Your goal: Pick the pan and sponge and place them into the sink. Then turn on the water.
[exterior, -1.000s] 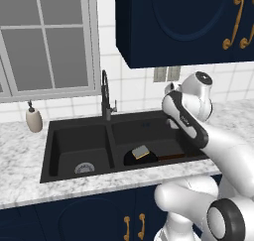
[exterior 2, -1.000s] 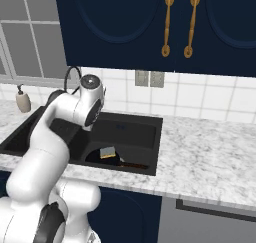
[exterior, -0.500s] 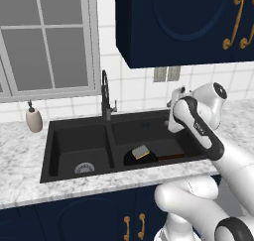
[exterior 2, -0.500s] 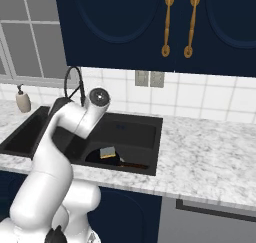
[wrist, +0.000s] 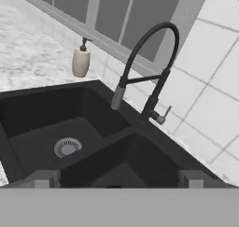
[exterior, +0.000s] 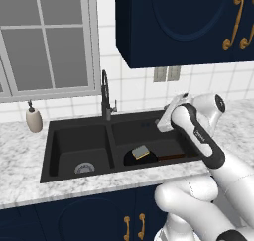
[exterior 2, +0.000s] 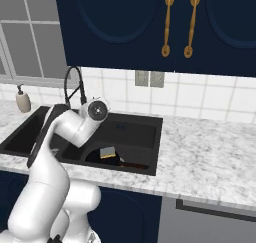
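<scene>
1. The jaws (wrist: 114, 178) stand wide apart with nothing between them; in the hand view their two grey tips rise at the bottom, over the near basin of the sink (wrist: 28, 111).
2. In the left base view the gripper end sits at the arm's wrist above the right basin, higher than the pan (exterior: 149, 157) and toward its right side, not touching it.
3. The pan lies in the right basin: round, shallow and black, with its straight brown handle pointing right along the basin floor.
4. The sponge (exterior: 141, 151) rests inside the pan, a small yellow block with a grey-green top.
5. Both base views show pan (exterior 2: 102, 157) and sponge (exterior 2: 107, 152); the hand view looks past them at the left basin's silver drain (wrist: 67, 147).
6. Beyond the divider, the dark gooseneck faucet (wrist: 149, 72) arches toward the left basin, its side lever sticking out to the right; no stream can be made out at its spout.
7. Farthest back, the beige soap dispenser (wrist: 80, 61) stands on the marble tabletop (wrist: 28, 58) below the window.
</scene>
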